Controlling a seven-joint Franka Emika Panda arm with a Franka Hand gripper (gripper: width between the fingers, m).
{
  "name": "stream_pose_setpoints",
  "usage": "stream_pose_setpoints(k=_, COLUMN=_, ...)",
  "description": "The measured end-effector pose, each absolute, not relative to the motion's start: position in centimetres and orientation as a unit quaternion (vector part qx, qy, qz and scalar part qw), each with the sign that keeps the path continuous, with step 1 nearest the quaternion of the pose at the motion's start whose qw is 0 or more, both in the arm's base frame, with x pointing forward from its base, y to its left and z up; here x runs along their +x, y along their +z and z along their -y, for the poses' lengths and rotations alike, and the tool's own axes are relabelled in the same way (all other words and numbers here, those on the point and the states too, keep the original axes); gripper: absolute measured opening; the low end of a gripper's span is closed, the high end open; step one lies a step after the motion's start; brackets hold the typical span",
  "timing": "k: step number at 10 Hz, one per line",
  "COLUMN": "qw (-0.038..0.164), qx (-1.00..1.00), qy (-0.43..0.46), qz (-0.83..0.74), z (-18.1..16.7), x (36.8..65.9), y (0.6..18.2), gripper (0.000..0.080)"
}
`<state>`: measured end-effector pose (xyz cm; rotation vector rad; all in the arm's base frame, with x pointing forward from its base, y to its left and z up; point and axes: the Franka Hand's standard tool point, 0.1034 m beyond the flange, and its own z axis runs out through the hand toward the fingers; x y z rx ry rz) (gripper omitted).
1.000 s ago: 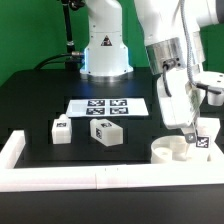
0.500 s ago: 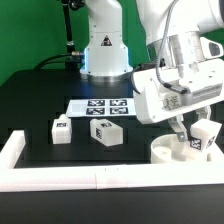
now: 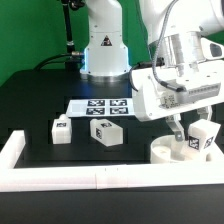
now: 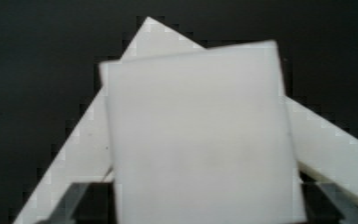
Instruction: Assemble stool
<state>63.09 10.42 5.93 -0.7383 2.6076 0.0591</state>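
Observation:
The round white seat [image 3: 166, 153] lies on the table at the exterior view's right, by the front rail. My gripper [image 3: 193, 134] is tilted over it and shut on one white tagged leg [image 3: 204, 137], held at the seat's right side, low over it. I cannot tell whether the leg touches the seat. In the wrist view the held leg [image 4: 194, 130] fills the middle between my dark fingers [image 4: 78, 203]. A white angled shape shows behind it. Two more tagged legs [image 3: 60, 131] [image 3: 107, 131] lie loose on the table at the left.
The marker board [image 3: 105, 106] lies flat behind the loose legs. A long white border rail [image 3: 90, 178] runs along the front and turns up at the left corner [image 3: 12, 150]. The arm's base [image 3: 105, 50] stands at the back.
The wrist has swung and tilted, turning the held leg in place over the seat. Over the last half second it barely moved.

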Motion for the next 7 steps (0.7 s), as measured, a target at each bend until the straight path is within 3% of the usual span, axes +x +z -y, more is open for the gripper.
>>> stream_pose_setpoints(k=1, qw=0.214, qx=-0.266, qy=0.021, qz=-0.940, z=-10.4, x=63.1, y=5.9, gripper=0.0560)
stream_pose_setpoints(k=2, qw=0.214, qx=-0.276, qy=0.020, qz=-0.937, z=-10.5, x=63.1, y=6.0, gripper=0.0560)
stream_pose_setpoints(k=3, qw=0.220, qx=-0.314, qy=0.017, qz=-0.924, z=-10.7, x=63.4, y=6.9, gripper=0.0635)
stream_pose_setpoints(k=5, qw=0.237, qx=-0.379, qy=0.005, qz=-0.895, z=-10.8, x=64.2, y=9.5, gripper=0.0646)
stream_pose_setpoints(k=7, qw=0.243, qx=-0.523, qy=-0.032, qz=-0.817, z=-10.6, x=64.9, y=11.3, gripper=0.0649)
